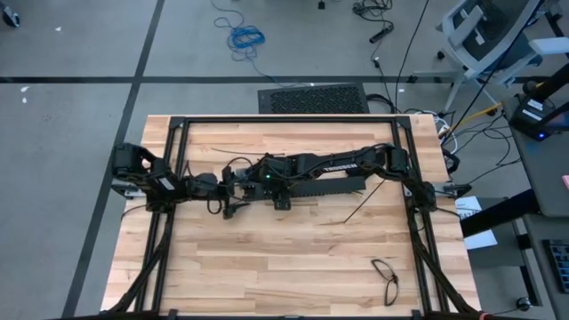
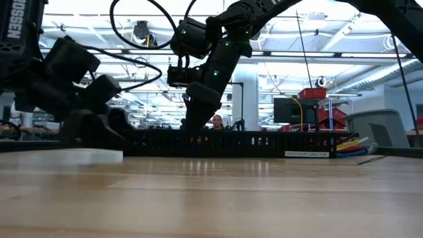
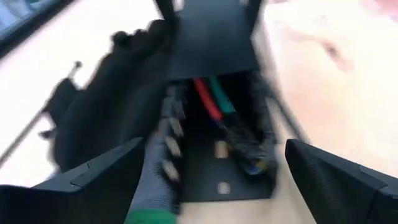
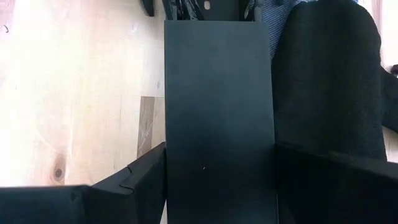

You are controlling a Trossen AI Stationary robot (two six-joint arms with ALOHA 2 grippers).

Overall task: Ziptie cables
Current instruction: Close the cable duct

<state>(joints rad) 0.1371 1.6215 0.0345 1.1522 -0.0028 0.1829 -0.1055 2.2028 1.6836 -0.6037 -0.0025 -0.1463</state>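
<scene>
1. Wooden table (image 1: 267, 258) under both dark arms, which meet near the middle.
2. Long black slotted bar (image 1: 324, 187) lying across the table centre, seen in the low view as a low slotted wall with a white label.
3. Left gripper (image 3: 214, 165) at the bar's left end, fingers (image 3: 93, 180) spread wide to either side of the open channel, nothing between them.
4. Cables (image 3: 214, 99) lying inside the channel: a red one and a green one side by side, running under the flat cover, darker braided strands beside them; blurred, so exact count unclear.
5. Right gripper (image 4: 217, 168) over the bar just right of the left gripper, fingers (image 4: 134, 180) straddling the flat black cover (image 4: 217, 118) and pressed against its two sides, so clamped on the cover's width.
6. Coloured cable ends (image 2: 353, 145) poking out at the bar's right end in the low view, yellow, red and blue among them.
7. Thin straight black strips (image 1: 360, 209) lying loose on the wood, one near the bar's right end, one behind its left part.
8. Small dark wire loop (image 1: 385, 271) well apart, near the table's front right corner.
</scene>
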